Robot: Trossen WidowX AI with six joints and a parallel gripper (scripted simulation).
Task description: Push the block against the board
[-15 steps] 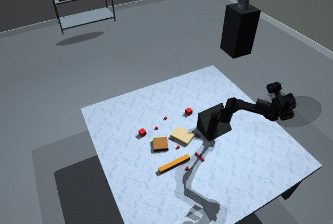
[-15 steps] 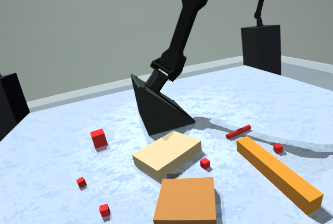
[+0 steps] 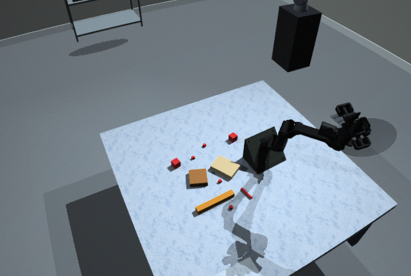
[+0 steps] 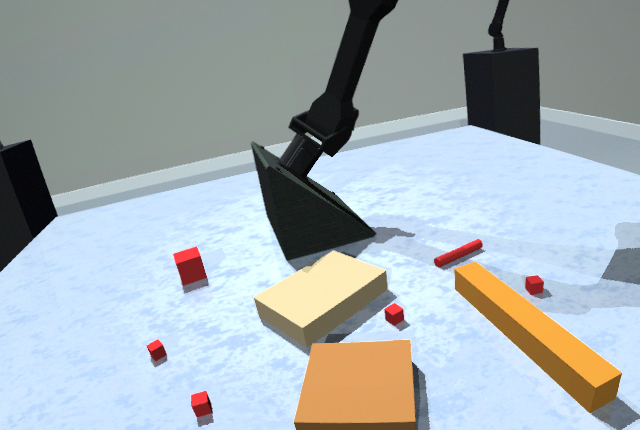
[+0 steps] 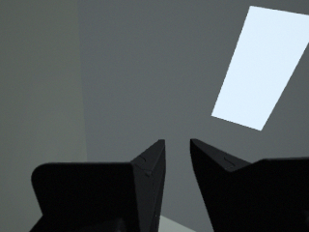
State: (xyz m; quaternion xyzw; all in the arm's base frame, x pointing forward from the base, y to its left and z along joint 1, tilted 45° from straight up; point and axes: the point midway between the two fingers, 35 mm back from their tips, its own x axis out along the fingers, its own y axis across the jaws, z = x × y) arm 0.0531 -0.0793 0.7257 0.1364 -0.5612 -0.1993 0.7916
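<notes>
The square block (image 3: 198, 177) (image 4: 357, 385) is brown-orange and lies flat. The cream rectangular board (image 3: 225, 167) (image 4: 323, 295) lies flat beside it, turned at an angle to it. A narrow gap shows between their nearest parts; their sides are not flush. A long orange bar (image 3: 214, 201) (image 4: 532, 332) lies apart from both. My gripper (image 5: 177, 145) is nearly shut, its fingertips a small gap apart with nothing between them. It is held up and away from the block and board, at the far right in the top view. Its fingers are outside the exterior view.
A red cube (image 3: 232, 137) (image 4: 191, 266), another red cube (image 3: 175, 163), several tiny red cubes and a red rod (image 3: 246, 193) (image 4: 458, 253) lie around the parts. One tiny cube (image 3: 219, 181) (image 4: 394, 314) sits near the board and block. The dark wedge-shaped arm base (image 4: 310, 218) stands behind the board.
</notes>
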